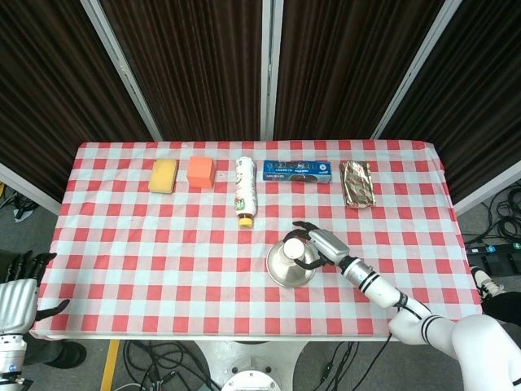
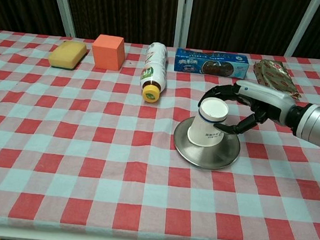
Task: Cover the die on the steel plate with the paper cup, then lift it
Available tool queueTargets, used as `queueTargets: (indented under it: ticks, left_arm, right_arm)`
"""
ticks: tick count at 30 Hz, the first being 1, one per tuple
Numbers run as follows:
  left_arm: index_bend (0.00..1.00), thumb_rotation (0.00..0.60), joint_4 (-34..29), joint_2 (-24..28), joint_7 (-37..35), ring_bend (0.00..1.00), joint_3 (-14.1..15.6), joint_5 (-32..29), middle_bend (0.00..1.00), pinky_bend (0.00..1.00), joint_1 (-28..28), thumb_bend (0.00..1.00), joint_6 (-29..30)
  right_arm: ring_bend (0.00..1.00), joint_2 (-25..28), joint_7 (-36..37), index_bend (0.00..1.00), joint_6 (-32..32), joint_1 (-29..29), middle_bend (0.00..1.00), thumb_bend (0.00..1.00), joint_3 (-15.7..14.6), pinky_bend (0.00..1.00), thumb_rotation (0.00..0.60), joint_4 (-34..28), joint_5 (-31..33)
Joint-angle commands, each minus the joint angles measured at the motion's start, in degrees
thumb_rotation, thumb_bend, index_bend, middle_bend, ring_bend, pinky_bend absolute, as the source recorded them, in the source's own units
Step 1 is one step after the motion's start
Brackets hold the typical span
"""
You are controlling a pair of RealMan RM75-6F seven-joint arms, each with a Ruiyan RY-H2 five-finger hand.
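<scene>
The left hand (image 1: 18, 295) hangs off the desk's (image 2: 87, 164) near-left corner, fingers apart and holding nothing; it shows only in the head view. Along the far edge lie a sponge (image 2: 67, 54), an orange block (image 2: 109, 51), a bottle (image 2: 153, 73) on its side with the cap toward the robot, a biscuit box (image 2: 212, 64) and a foil pack (image 2: 274, 73); all sit well apart from the work. Right of centre is the plate (image 2: 205, 149); on it stands the cup (image 2: 207, 123), mouth down and tilted, its base leaning toward the right hand (image 2: 251, 103); the lower rim seems to touch the plate on the left while the right side looks raised. The right hand wraps the cup near its base, dark fingers (image 2: 216, 93) curled over the far side and the thumb pressing the near side; so it grips the cup. The die cannot be seen in either view; I judge it is under the cup, yet the pictures do not prove it.

The risks lie in the tilt; if the cup goes down crooked its rim may land on the die or knock it off the plate. The plate is smooth steel on cloth, so a sideways push from the hand could make it slide. A hard squeeze could dent the thin paper wall; a loose one could drop the cup on the lift.
</scene>
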Motion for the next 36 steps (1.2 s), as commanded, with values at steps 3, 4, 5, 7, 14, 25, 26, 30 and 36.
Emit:
queueTargets:
  ticks: [3, 4, 5, 7, 14, 25, 26, 30, 36]
  left_arm:
    - [0.16, 0.600, 0.0, 0.0, 0.1, 0.05, 0.0, 0.2, 0.14, 0.05, -0.1, 0.02, 0.0]
    - [0.16, 0.600, 0.0, 0.0, 0.2, 0.05, 0.0, 0.2, 0.14, 0.05, -0.1, 0.02, 0.0]
    - [0.16, 0.600, 0.1, 0.0, 0.1, 0.05, 0.0, 0.2, 0.14, 0.05, -0.1, 0.02, -0.1]
    - [0.16, 0.600, 0.0, 0.0, 0.1, 0.05, 0.0, 0.2, 0.14, 0.05, -0.1, 0.02, 0.0]
    - [0.16, 0.600, 0.0, 0.0, 0.1, 0.05, 0.0, 0.0, 0.14, 0.05, 0.0, 0.02, -0.1]
    - [0.16, 0.600, 0.0, 0.0, 0.3, 0.05, -0.1, 0.3, 0.14, 0.05, -0.2, 0.02, -0.1]
    - [0.16, 0.600, -0.1, 0.0, 0.3, 0.05, -0.1, 0.3, 0.14, 0.05, -0.1, 0.02, 0.0]
    - [0.16, 0.600, -0.2, 0.1, 0.3, 0.05, 0.0, -0.2, 0.14, 0.05, 0.0, 0.02, -0.1]
    - [0.16, 0.600, -0.1, 0.0, 0.4, 0.05, -0.1, 0.1, 0.14, 0.05, -0.1, 0.02, -0.1]
  right_arm:
    - [0.06, 1.6, 0.8, 0.39, 2.0, 0.4, 0.33, 0.35, -3.1, 0.06, 0.600, -2.1, -3.7]
    - [0.06, 1.4, 0.6, 0.39, 1.7, 0.4, 0.33, 0.35, -2.9, 0.06, 0.600, -1.7, -3.3]
    - [0.06, 1.1, 0.5, 0.39, 1.2, 0.3, 0.33, 0.35, -2.3, 0.06, 0.600, -1.2, -2.4]
    - [0.06, 0.5, 0.3, 0.39, 0.5, 0.2, 0.33, 0.35, -1.0, 0.06, 0.600, -0.1, -0.6]
    - [0.06, 0.7, 0.9, 0.39, 1.7, 0.3, 0.33, 0.35, -1.8, 0.06, 0.600, -1.0, -1.9]
    - [0.06, 0.3, 1.3, 0.38, 0.6, 0.2, 0.33, 0.36, -0.7, 0.06, 0.600, 0.6, 0.4]
    - [0.06, 0.1, 1.7, 0.38, 0.6, 0.2, 0.33, 0.36, -0.5, 0.06, 0.600, 0.9, 0.6]
    - [0.06, 0.7, 3.1, 0.38, 2.9, 0.1, 0.33, 0.36, -2.7, 0.06, 0.600, -0.4, -2.7]
    - [0.06, 1.1, 1.9, 0.37, 3.2, 0.1, 0.33, 0.36, -3.7, 0.06, 0.600, -0.8, -3.5]
